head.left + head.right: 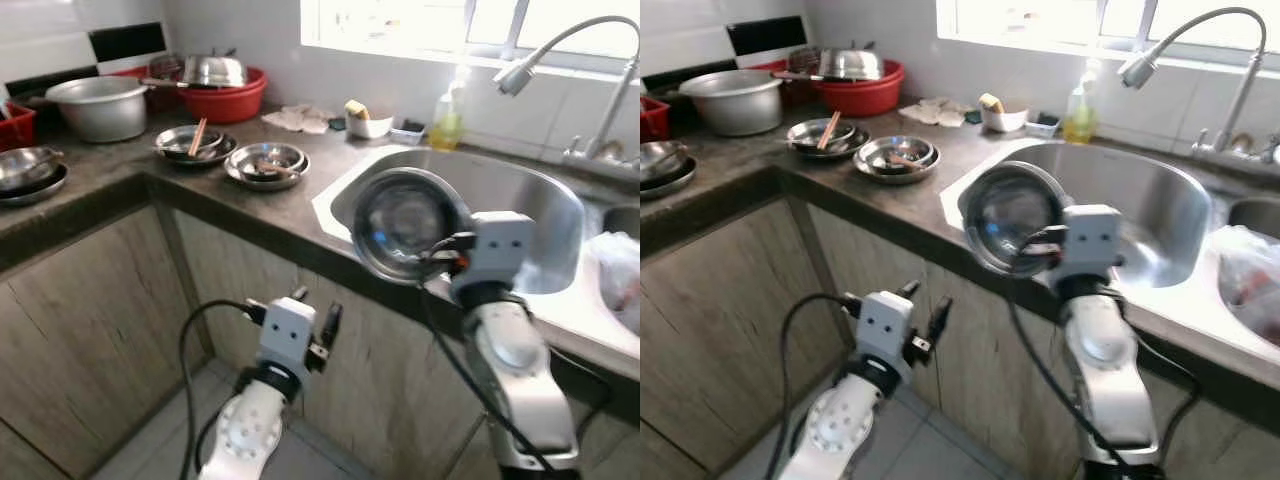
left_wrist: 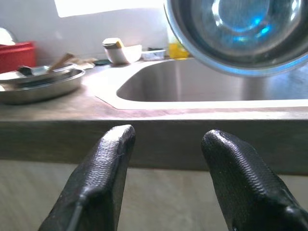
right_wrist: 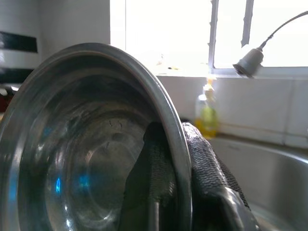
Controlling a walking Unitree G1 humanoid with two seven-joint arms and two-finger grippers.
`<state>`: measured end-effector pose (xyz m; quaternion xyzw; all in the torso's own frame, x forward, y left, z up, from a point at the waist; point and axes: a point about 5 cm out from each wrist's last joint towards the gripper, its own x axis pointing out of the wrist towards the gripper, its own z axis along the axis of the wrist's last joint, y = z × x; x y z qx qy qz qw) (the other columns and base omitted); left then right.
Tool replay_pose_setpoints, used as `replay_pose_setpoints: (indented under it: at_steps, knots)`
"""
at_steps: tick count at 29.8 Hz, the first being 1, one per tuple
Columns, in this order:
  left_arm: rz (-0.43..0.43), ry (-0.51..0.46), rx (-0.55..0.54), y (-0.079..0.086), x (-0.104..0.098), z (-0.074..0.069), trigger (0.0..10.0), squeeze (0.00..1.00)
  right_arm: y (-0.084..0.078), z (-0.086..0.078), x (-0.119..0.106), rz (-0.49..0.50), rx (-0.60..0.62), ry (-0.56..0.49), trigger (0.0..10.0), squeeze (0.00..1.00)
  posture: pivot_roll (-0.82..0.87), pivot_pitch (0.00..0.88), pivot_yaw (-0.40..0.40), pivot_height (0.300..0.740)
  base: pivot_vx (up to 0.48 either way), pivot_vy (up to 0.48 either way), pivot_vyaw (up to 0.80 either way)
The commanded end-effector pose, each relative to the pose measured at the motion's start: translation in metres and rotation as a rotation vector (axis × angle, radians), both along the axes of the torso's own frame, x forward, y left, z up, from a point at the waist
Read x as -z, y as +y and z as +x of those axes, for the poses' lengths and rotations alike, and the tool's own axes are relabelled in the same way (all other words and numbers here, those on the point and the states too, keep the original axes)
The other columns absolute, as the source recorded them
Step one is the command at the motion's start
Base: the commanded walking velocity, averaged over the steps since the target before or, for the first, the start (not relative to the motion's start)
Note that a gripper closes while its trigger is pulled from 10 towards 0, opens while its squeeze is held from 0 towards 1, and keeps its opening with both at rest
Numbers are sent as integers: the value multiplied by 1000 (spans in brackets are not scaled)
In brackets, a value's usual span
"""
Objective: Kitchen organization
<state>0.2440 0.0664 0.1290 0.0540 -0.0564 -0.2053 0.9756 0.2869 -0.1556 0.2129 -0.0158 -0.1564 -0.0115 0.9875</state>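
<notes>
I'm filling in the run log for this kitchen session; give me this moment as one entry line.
right gripper: shut on steel bowl rim, held tilted at sink edge | left gripper: open, low before counter | dishes on counter

Dark countertop (image 1: 250, 205) with steel dishes (image 1: 266, 163)
</notes>
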Motion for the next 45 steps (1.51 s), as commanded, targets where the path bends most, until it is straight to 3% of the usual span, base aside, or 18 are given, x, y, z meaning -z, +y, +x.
replay_pose_setpoints:
  at_steps: [1,15,21,28,36,45]
  knots:
    - [8,-2,-19,7,0,2,10000,0,8,3,-8,10,-31,-22,10000,0,-5,0,-55,740,326,0,0]
    - [9,-1,-14,7,0,1,10000,0,-3,12,-7,16,19,16,10000,0,-5,0,-54,740,328,0,0]
    - [9,0,-14,6,0,1,10000,0,-3,14,-5,14,19,39,10000,0,-7,0,-51,740,329,0,-699]
    - [10,6,-17,6,1,0,10000,0,-9,21,6,12,60,141,10000,0,-7,0,-56,740,308,0,-107]
    - [2,20,-28,6,2,0,10000,0,-12,26,9,14,53,190,10000,0,-6,0,-61,740,134,0,0]
    - [-3,30,-18,4,4,-3,10000,0,-22,48,30,39,60,422,10000,0,-5,0,-64,740,0,0,0]
